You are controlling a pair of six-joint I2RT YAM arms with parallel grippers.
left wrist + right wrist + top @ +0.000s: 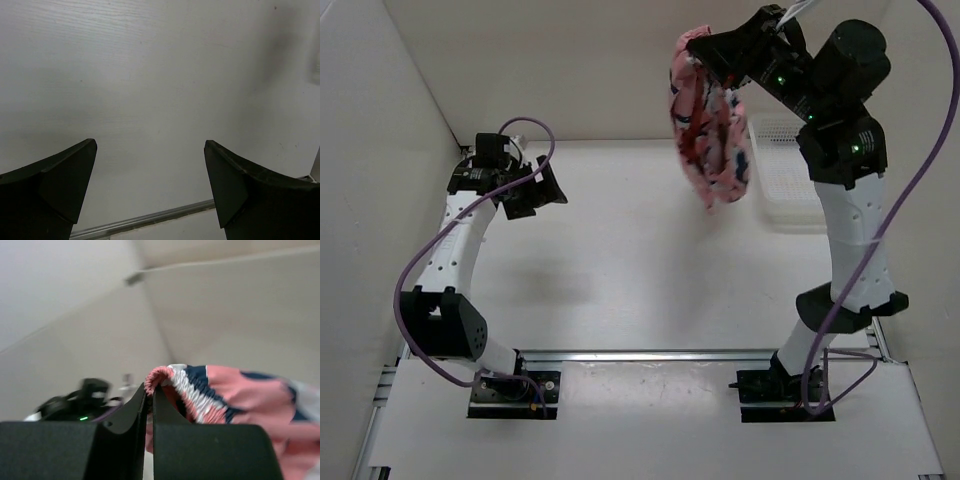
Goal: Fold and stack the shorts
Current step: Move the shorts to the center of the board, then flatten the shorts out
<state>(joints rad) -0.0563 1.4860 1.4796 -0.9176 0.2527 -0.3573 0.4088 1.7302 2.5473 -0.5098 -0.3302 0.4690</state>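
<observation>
Right fingers (pixel 149 396), pinched shut on the gathered waistband of the shorts (pixel 713 140), hold them high above the surface (pixel 630 280). The fabric hangs bunched and clear of it, beside the white basket (pixel 788 195). Left fingers (pixel 538 190) are spread wide and empty, over the surface's left side.

Overhead and close right-wrist views share the shorts (pixel 710 140)

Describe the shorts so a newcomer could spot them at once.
Look above the far right of the white table, where the right arm stands tall. The shorts hang bunched from the right tool, near a white basket. They are the only coloured cloth: salmon pink with navy-and-white print.
</observation>
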